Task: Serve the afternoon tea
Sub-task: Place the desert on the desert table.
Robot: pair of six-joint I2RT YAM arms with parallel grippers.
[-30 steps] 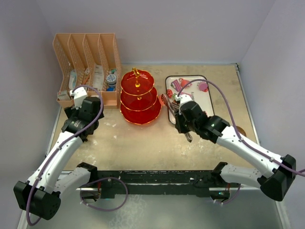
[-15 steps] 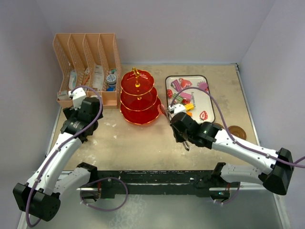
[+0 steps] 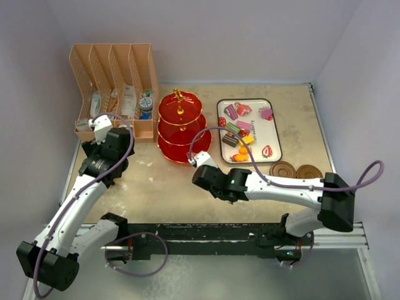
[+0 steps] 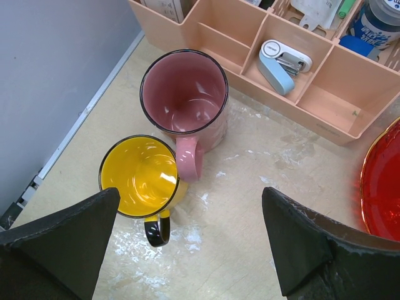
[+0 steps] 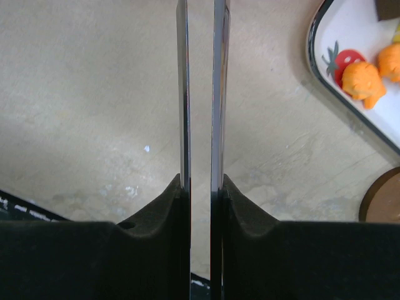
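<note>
The left hand (image 4: 189,203) hangs wide open above the pink mug (image 4: 184,94) and yellow mug (image 4: 137,175) on the counter (image 4: 269,162). The right hand (image 5: 201,187), stretched leftward near the red stand (image 3: 181,128), clamps metal tongs (image 5: 200,94).

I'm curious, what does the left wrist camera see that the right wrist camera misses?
Only the left wrist: the pink mug and yellow mug standing side by side, a peach organizer, the red stand at its edge, and the open left gripper. Only the right wrist: the right gripper shut on metal tongs, a white tray corner with orange sweets, and a brown coaster. Both: the sandy tabletop.
</note>
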